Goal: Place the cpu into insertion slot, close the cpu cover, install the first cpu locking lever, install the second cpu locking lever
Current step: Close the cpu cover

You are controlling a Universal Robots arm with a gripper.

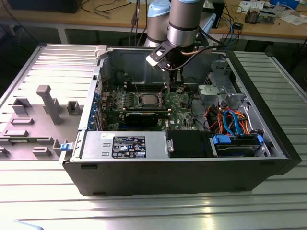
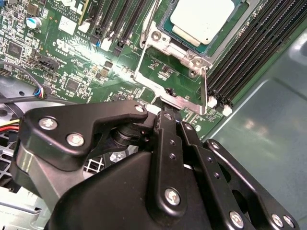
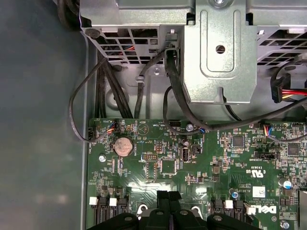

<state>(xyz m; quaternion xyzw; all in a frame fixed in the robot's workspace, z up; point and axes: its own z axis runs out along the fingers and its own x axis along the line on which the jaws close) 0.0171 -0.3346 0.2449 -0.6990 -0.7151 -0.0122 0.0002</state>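
Note:
The cpu (image 2: 204, 18), silvery face up, lies in the insertion slot on the green board (image 2: 72, 57); the exterior view shows it mid-board (image 1: 148, 99). The cpu cover (image 2: 165, 42), a silvery frame, lies flat around the cpu, so the slot itself is mostly hidden. Thin metal lever rods (image 2: 146, 43) stand up from the socket's sides. My gripper (image 2: 170, 115) is shut with nothing visible between its fingers. Its tips sit just off the metal bar (image 2: 180, 101) at the socket's near edge. It hangs low over the board to the cpu's right in the exterior view (image 1: 178, 87), and its black tips (image 3: 168, 195) point at the board.
The open case (image 1: 283, 143) holds a power supply box (image 1: 125, 145), a black graphics card (image 1: 144, 117), memory slots (image 2: 249, 52) and a drive cage (image 3: 220, 57) with loose cables (image 1: 230, 120). A grey fixture plate (image 1: 43, 110) lies at the exterior view's left.

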